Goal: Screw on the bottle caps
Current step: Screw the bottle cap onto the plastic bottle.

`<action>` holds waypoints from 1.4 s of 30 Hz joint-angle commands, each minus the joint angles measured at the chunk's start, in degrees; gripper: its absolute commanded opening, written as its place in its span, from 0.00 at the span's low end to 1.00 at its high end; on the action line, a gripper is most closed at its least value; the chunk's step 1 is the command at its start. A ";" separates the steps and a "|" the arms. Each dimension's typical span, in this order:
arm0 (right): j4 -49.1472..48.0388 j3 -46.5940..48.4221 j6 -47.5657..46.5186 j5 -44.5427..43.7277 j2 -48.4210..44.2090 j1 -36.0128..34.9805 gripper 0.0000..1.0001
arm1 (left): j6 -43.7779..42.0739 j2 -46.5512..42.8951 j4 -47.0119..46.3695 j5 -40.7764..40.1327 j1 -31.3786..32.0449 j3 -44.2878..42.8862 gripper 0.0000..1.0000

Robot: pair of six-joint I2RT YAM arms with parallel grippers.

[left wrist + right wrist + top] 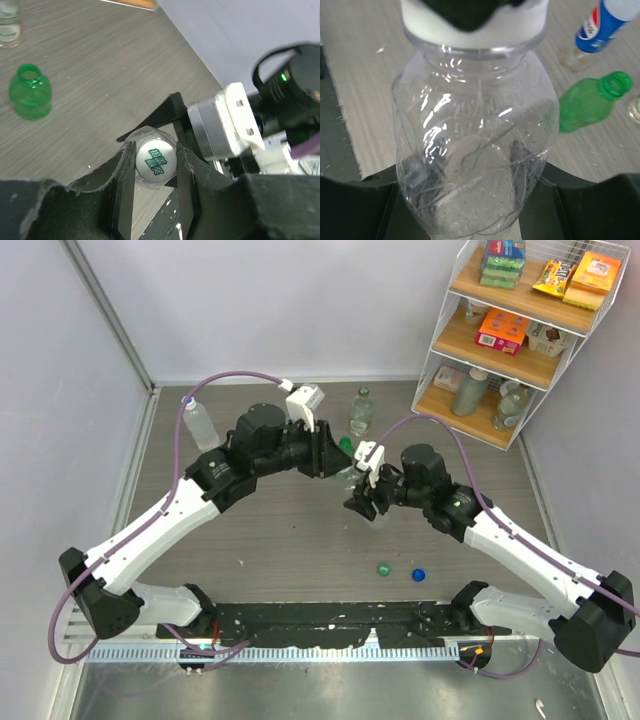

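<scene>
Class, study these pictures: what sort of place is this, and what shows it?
Probably a robotics lab test cell: two robot arms bolted to a grey table, plain partition walls closing it in, and a wire shelf of snack boxes.

The left arm (pixel 150 530) and right arm (pixel 530 550) have white shells on their long links, with black housings at the joints and bases. A purple cable (pixel 240 375) runs along each. The wrists carry white camera blocks (pixel 305 400). The left fingers (pixel 124 185) are matte black with scuffed edges.
</scene>
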State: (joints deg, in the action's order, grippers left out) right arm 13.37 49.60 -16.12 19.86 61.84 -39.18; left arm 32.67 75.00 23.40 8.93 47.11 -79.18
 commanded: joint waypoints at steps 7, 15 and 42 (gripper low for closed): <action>-0.72 5.94 -5.66 25.48 -4.80 -0.81 0.01 | -26.48 -0.65 -3.28 36.74 -0.26 3.41 0.11; 5.00 7.78 -17.09 34.45 -4.80 -0.72 0.01 | -42.67 -1.61 4.37 46.00 -0.53 2.79 0.20; 4.31 7.79 -13.07 21.38 -2.69 -0.72 0.01 | -30.41 -7.93 -11.26 33.37 -1.67 8.50 1.00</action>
State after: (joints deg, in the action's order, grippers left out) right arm 24.40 55.86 -32.75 46.74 59.66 -39.57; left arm -7.27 70.54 21.89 52.47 45.71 -73.54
